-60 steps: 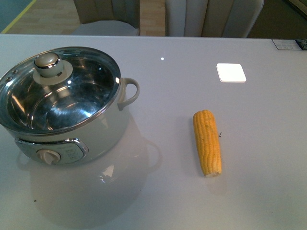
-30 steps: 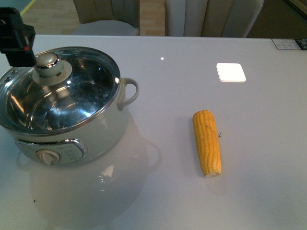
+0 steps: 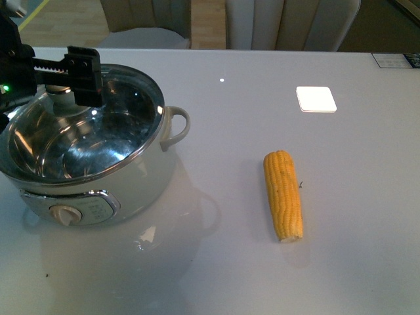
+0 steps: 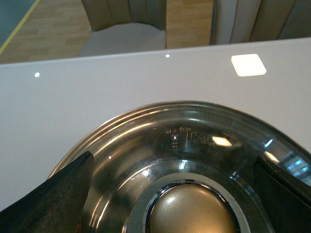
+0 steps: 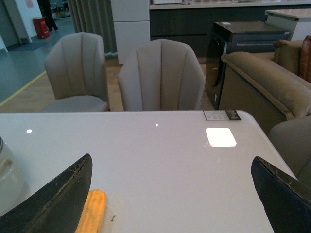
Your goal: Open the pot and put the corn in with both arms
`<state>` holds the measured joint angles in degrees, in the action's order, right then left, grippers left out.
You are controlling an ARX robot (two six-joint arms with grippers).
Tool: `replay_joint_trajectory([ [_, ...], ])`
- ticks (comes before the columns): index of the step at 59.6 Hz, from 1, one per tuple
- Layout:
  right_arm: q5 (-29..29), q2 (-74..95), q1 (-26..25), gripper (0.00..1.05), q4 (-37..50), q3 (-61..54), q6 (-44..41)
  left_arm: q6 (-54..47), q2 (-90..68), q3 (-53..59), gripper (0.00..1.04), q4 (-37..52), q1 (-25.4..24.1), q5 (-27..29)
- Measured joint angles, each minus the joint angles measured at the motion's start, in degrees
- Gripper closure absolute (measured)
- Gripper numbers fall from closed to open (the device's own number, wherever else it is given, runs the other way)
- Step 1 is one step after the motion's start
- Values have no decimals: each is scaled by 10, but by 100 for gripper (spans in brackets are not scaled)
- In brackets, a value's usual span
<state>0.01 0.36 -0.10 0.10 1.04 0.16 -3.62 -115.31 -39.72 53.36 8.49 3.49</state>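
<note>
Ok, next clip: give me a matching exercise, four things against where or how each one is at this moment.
Things:
1. corn
2. lid
3. left gripper
4. right gripper

States:
A. open, above the lid's knob
B. lying on the table, right of the pot
C. open above the table, holding nothing
D. sitting closed on the pot

Pairs: 1-B, 2-D, 3-A, 4-C

The pot sits at the table's left edge with the lid on it and the left gripper over the lid. The corn lies well right of the pot, lengthwise toward the far edge. Chairs stand behind that edge.
</note>
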Motion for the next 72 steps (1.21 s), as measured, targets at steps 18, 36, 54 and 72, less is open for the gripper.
replay_joint_trajectory([
  [18, 0, 0, 0, 9, 0, 0, 0, 0, -40, -11, 10, 18, 4, 11],
  [36, 0, 0, 0, 9, 0, 0, 0, 29, -50, -17, 55, 23, 9, 10],
  [54, 0, 0, 0, 9, 0, 0, 0, 29, -47, -18, 62, 23, 9, 18],
  [72, 0, 0, 0, 9, 0, 0, 0, 6, -5, -18, 62, -9, 12, 21],
])
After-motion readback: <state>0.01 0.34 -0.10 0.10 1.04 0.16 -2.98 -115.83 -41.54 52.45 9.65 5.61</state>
